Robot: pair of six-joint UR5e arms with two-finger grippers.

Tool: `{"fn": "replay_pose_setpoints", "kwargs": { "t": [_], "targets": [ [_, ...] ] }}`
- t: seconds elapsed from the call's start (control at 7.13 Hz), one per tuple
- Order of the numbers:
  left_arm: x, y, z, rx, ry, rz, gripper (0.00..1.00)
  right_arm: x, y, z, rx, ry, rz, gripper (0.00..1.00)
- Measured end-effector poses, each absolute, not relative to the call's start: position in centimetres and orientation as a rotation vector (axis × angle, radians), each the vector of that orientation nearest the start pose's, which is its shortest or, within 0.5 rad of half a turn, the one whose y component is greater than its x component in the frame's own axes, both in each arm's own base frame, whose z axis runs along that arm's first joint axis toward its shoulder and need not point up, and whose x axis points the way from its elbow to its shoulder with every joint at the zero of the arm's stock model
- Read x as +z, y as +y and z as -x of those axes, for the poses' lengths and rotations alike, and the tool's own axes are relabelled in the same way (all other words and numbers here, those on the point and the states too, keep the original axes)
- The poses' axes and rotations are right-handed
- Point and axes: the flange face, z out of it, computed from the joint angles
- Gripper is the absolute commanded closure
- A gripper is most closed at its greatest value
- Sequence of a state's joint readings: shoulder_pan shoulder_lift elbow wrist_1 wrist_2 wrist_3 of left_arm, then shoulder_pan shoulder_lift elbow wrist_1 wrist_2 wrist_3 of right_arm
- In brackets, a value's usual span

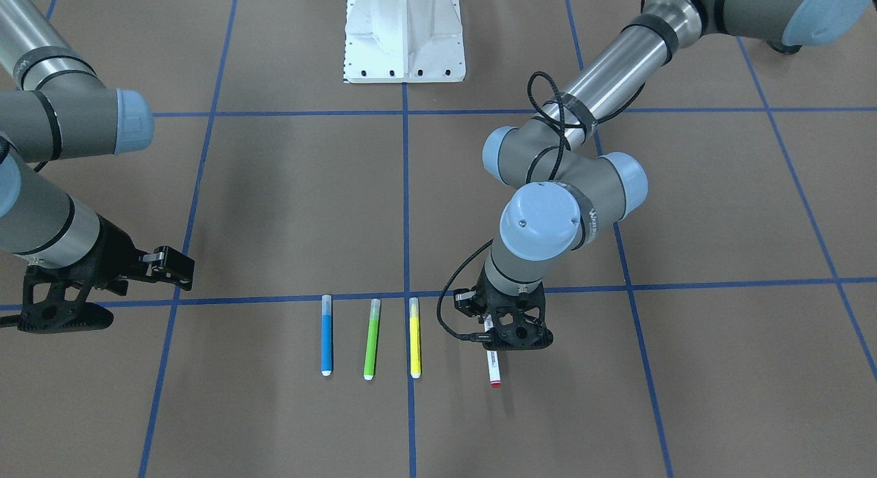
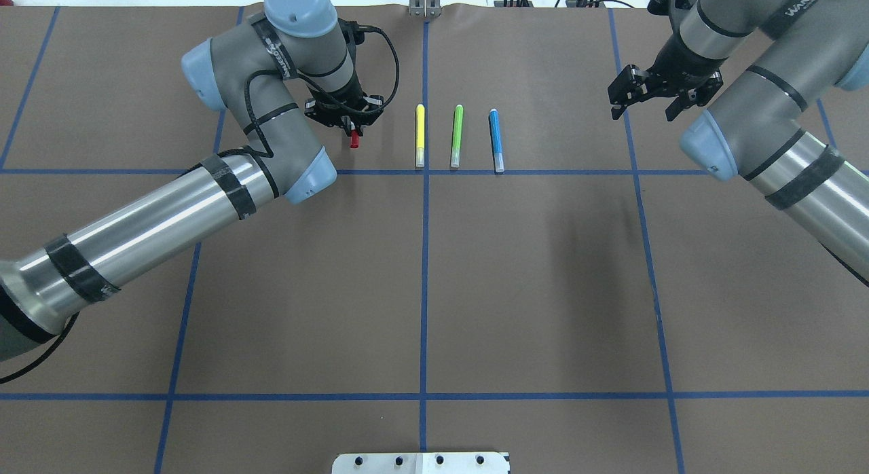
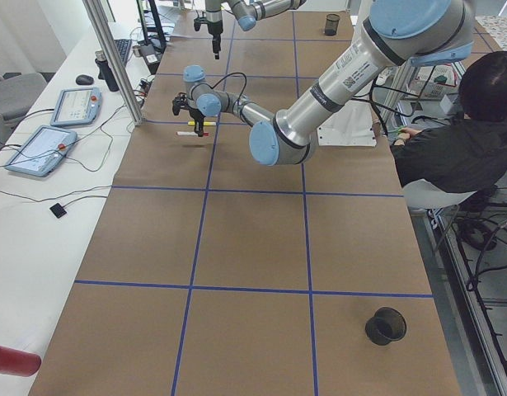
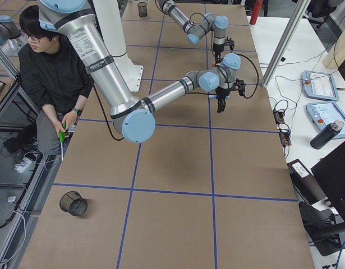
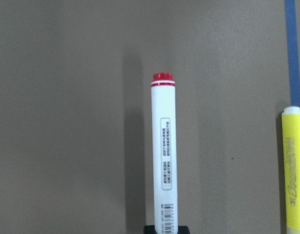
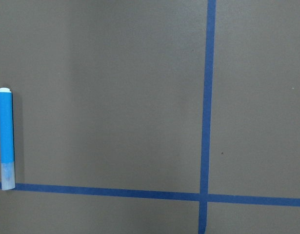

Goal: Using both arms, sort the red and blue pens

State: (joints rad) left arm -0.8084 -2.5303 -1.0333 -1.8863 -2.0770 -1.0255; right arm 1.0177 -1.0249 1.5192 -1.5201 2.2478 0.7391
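Note:
The red pen [image 5: 164, 156], a white marker with a red cap and a printed label, is clamped in my left gripper [image 2: 345, 121]. It hangs a little above the brown table, its red end [image 2: 354, 140] poking out toward the robot. In the front-facing view the same marker [image 1: 492, 367] sticks out below the left gripper [image 1: 508, 335]. The blue pen [image 2: 496, 140] lies flat at the right end of the pen row, also at the right wrist view's left edge [image 6: 7, 139]. My right gripper [image 2: 645, 106] hovers open and empty, well to the blue pen's right.
A yellow pen [image 2: 420, 136] and a green pen [image 2: 457, 136] lie between the red and blue ones. Black mesh cups [image 3: 386, 326] [image 4: 142, 8] stand near the table's two ends. A seated person [image 4: 49, 73] is beside the white robot base [image 1: 404, 36].

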Motion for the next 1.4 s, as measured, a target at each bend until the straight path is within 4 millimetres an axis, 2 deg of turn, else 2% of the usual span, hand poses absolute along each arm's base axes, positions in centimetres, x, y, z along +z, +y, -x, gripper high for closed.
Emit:
{"fn": "replay_pose_setpoints", "kwargs": {
  "t": [0.28, 0.42, 0.56, 0.7, 0.98, 1.12, 1.4],
  "targets": [
    [23.4, -68.7, -47.0, -0.105, 0.863, -0.032, 1.0, 31.7, -61.9, 35.3, 0.023, -0.813, -0.05, 0.01],
    [23.7, -69.6, -44.5, -0.124, 0.874, -0.01, 1.0, 30.2, -61.8, 37.9, 0.037, -0.8, -0.054, 0.01],
    [25.1, -69.7, -41.9, -0.141, 0.886, 0.01, 1.0, 29.1, -62.2, 40.7, 0.052, -0.796, -0.051, 0.02],
    [27.0, -68.9, -39.5, -0.153, 0.896, 0.026, 1.0, 28.6, -62.7, 43.1, 0.072, -0.801, -0.056, 0.02],
    [29.9, -66.6, -35.2, -0.149, 0.909, 0.032, 1.0, 28.3, -63.5, 46.4, 0.086, -0.807, -0.071, 0.04],
    [30.6, -65.9, -33.8, -0.134, 0.904, 0.025, 1.0, 28.4, -63.4, 47.6, 0.081, -0.802, -0.07, 0.08],
    [31.5, -65.5, -32.1, -0.115, 0.894, 0.015, 1.0, 28.8, -62.9, 49.9, 0.064, -0.785, -0.062, 0.08]
  ]
}}
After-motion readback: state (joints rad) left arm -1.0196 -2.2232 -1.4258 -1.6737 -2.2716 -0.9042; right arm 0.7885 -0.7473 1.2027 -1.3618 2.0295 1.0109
